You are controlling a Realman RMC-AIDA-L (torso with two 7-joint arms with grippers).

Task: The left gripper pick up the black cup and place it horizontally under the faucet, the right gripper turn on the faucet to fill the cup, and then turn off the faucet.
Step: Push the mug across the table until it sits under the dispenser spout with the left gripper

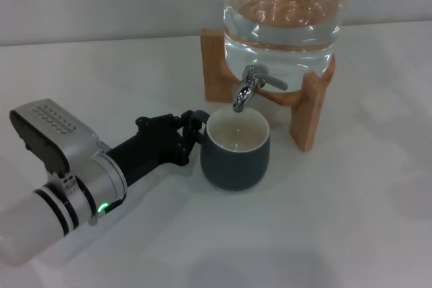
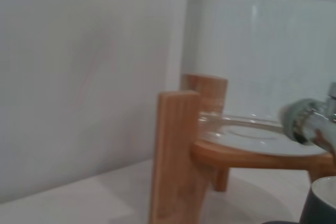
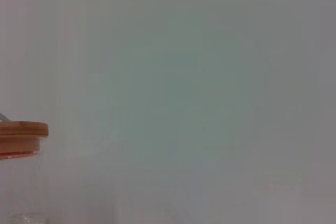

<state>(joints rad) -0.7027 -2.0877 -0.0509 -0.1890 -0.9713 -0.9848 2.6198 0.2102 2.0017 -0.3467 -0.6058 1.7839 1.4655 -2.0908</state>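
Note:
The black cup [image 1: 235, 156] stands upright on the white table, right under the spout of the chrome faucet [image 1: 250, 89]. The cup's cream inside shows, and its handle is partly hidden. My left gripper [image 1: 194, 131] lies low on the table at the cup's left side, its black fingers [image 1: 196, 121] closed against the cup where the handle is. The faucet's lever points to the right. In the left wrist view the faucet [image 2: 310, 124] and the cup's rim [image 2: 321, 198] show at one edge. My right gripper is out of view.
The glass water jar [image 1: 283, 11] sits in a wooden stand [image 1: 312, 109] behind the cup. The stand's post [image 2: 176, 156] is close in the left wrist view. The right wrist view shows a pale wall and the jar's wooden lid [image 3: 21, 137].

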